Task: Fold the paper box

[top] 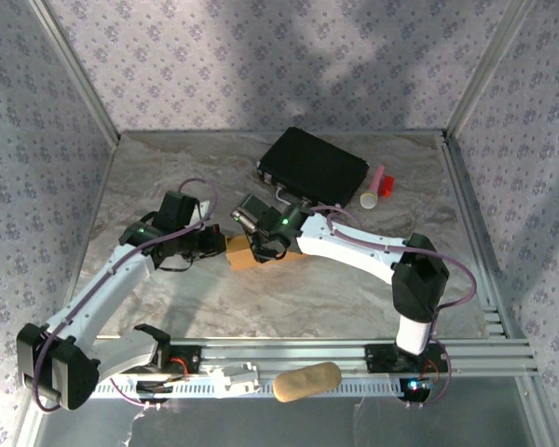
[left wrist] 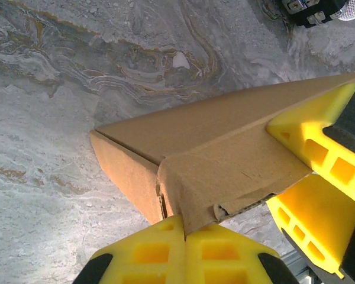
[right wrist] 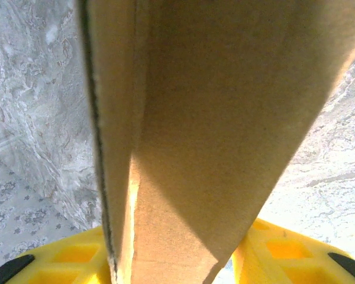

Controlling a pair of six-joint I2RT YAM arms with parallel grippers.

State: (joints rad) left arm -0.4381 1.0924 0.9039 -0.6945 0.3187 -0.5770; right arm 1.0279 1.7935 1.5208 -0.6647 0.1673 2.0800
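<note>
Paper box [top: 243, 256] partly folded, left fingers [left wrist: 148, 254] pinching its corner flap, right fingers [right wrist: 284, 254] clamped across a panel

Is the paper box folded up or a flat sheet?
Partly folded. In the left wrist view the paper box has panels creased at angles, meeting in a corner. Whether it is fully closed, cannot tell.

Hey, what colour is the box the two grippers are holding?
Plain tan-brown cardboard. The paper box shows best in the left wrist view.

High rear overview; wrist close-ups, apparently sharing the paper box [left wrist: 213, 148]
</note>
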